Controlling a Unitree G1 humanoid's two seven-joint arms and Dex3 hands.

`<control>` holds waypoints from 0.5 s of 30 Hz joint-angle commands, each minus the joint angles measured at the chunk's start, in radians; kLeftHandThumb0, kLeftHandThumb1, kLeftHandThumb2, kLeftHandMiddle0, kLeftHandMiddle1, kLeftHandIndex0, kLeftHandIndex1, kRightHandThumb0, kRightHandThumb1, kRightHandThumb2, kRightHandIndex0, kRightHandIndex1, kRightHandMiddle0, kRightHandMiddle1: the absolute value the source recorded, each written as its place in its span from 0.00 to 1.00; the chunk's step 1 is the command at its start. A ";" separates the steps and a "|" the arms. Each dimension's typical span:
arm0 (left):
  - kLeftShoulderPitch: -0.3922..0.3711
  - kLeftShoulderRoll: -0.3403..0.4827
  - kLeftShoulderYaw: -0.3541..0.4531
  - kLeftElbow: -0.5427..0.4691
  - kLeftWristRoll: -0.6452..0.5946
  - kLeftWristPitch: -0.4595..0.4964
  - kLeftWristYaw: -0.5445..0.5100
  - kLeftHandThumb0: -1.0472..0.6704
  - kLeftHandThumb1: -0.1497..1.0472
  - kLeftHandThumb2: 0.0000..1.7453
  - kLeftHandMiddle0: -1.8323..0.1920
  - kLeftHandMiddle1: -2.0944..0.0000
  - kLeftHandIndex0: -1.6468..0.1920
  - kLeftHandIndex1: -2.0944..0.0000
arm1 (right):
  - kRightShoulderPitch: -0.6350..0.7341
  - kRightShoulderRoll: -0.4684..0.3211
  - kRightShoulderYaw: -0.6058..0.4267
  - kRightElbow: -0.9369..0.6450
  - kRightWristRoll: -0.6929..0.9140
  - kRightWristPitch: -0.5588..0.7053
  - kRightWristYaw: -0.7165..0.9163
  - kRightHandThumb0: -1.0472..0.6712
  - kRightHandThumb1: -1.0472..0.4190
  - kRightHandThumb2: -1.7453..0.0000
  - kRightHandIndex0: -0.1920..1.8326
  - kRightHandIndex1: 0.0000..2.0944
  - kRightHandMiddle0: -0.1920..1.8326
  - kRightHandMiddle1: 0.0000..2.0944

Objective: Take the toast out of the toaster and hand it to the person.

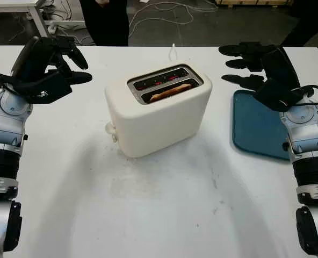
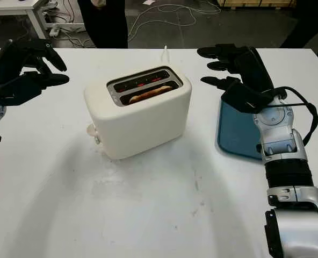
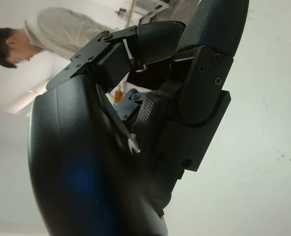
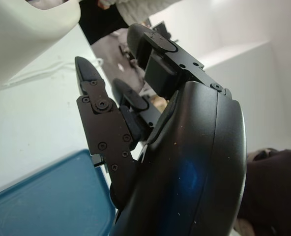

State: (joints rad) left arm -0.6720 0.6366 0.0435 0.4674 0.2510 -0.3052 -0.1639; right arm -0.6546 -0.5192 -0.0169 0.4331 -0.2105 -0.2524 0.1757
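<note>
Landmark = toaster (image 1: 158,110), cream two-slot unit sitting mid-table (image 1: 148,204), turned at an angle, lever knob on its near-left corner.

Left hand (image 1: 54,67): up off the white table, well to the left of the toaster, about level with its top. Empty, holding nothing, black fingers (image 1: 76,56) pointing toward the toaster side. No contact with the toaster.

Toast (image 1: 170,91): in the toaster's nearer slot, browned top edge just showing at the slot mouth, not lifted out. Farther slot shows red glow inside.

White cord (image 1: 173,52): comes off the table just behind the toaster and runs toward the far edge.

Right hand (image 2: 226,67): up off the table, to the right of the toaster, roughly level with its top, well apart from it. Empty, nothing held, fingers (image 2: 215,52) pointing toward the toaster. It hangs above the far-left corner of the blue tray (image 1: 258,129), which lies flat on the table right of the toaster.

Person (image 1: 102,21): dark clothing, standing beyond the far table edge, behind and left of the toaster.
</note>
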 commanded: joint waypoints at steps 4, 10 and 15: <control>0.005 0.008 0.002 0.003 0.005 -0.008 0.008 0.00 0.87 0.00 0.43 0.43 0.45 0.42 | 0.004 0.003 0.001 0.005 -0.001 -0.022 -0.008 0.47 0.15 1.00 0.55 0.00 0.50 0.00; 0.001 0.006 0.004 0.018 -0.002 -0.030 0.008 0.00 0.86 0.00 0.43 0.43 0.45 0.42 | 0.003 0.001 -0.001 0.011 0.005 -0.032 -0.002 0.47 0.15 1.00 0.55 0.00 0.50 0.00; 0.000 0.004 0.005 0.008 -0.006 -0.007 0.000 0.00 0.86 0.00 0.43 0.43 0.45 0.42 | -0.007 0.009 -0.003 0.034 0.013 -0.045 -0.002 0.47 0.16 1.00 0.55 0.00 0.50 0.00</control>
State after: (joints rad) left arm -0.6720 0.6366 0.0435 0.4767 0.2511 -0.3182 -0.1638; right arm -0.6551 -0.5191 -0.0167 0.4635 -0.2088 -0.2813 0.1756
